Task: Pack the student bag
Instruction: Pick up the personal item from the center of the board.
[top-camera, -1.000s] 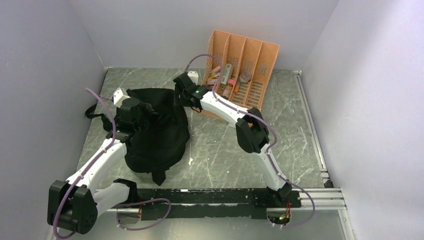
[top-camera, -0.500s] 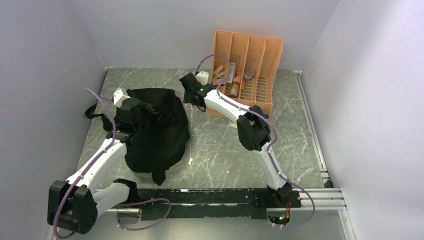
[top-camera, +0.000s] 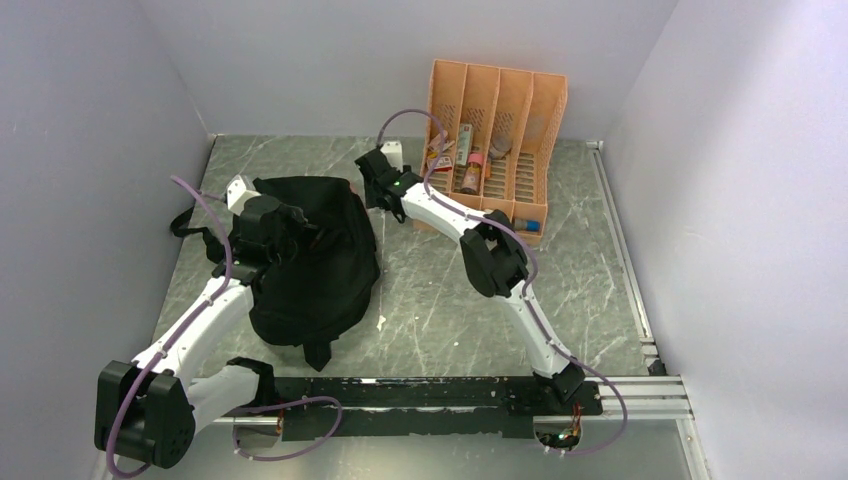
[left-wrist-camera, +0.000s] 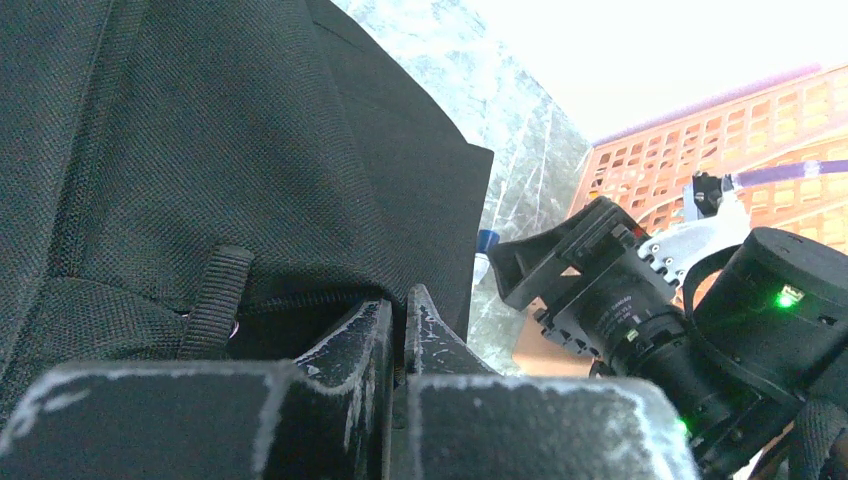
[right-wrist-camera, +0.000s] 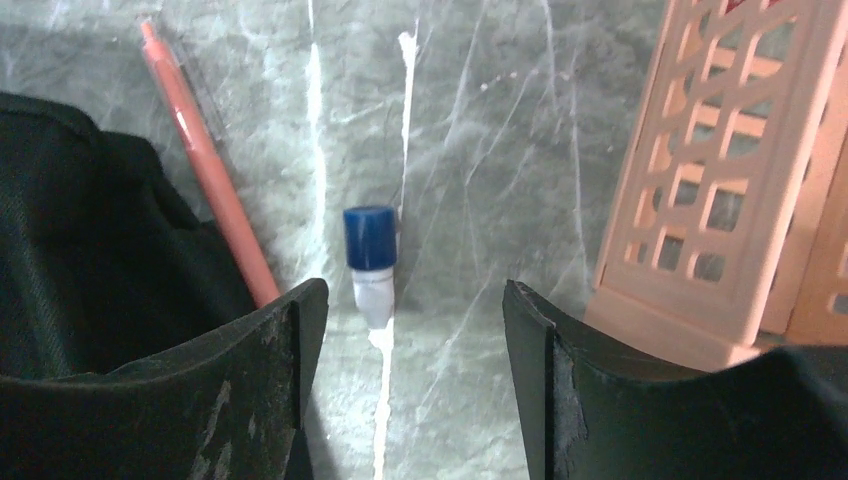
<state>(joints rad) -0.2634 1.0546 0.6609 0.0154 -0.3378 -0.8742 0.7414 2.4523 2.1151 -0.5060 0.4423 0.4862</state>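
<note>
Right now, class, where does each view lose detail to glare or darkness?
Top external: even light, student bag flat black. Left wrist: white glare above the orange organizer. Right wrist: blue-capped tube sharp, right gripper dark.

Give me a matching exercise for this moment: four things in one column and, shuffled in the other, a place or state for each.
Things
1. left tool
2. right tool
3. pen
4. desk organizer

Places or states
A. standing upright, slotted
B. shut, at the student bag
C. lying flat beside the student bag's edge
D. open, facing the blue-capped tube

Pairs: 1-B; 2-D; 3-C; 4-A
</note>
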